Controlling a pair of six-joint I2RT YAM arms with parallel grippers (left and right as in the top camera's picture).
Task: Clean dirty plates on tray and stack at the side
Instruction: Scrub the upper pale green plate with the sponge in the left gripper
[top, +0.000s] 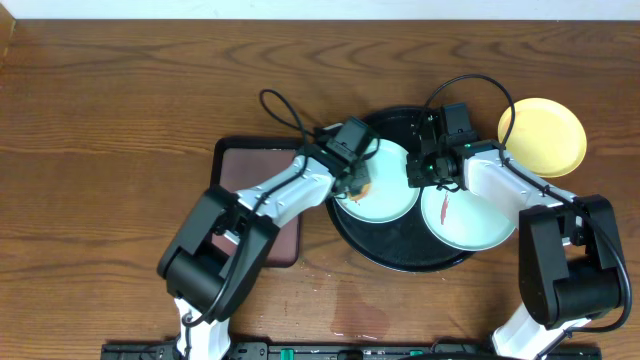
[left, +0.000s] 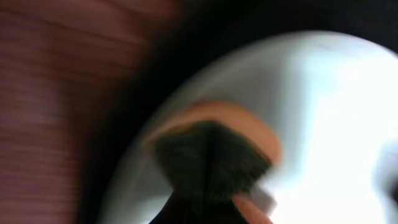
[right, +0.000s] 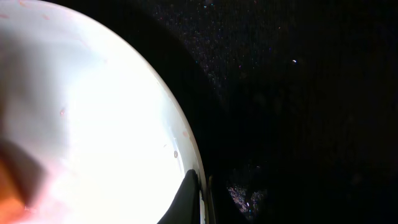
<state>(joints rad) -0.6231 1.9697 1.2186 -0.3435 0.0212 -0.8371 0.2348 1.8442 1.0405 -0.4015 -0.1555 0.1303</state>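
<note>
Your left wrist view is smeared by motion blur, so you cannot identify the orange-and-dark lump (left: 214, 149) on the pale plate (left: 323, 112), and your right wrist view cuts its washed-out plate (right: 93, 112) at the left and lower edges.

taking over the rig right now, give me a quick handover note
Left gripper: shut on the sponge, pressed on the left mint plate.
Right gripper: shut on that plate's rim, apparently steadying it.
Done: yellow plate sits on the table beside the black tray and looks clean.
Left: finish this plate, clean the red-smeared right mint plate, and stack both at the side.
</note>
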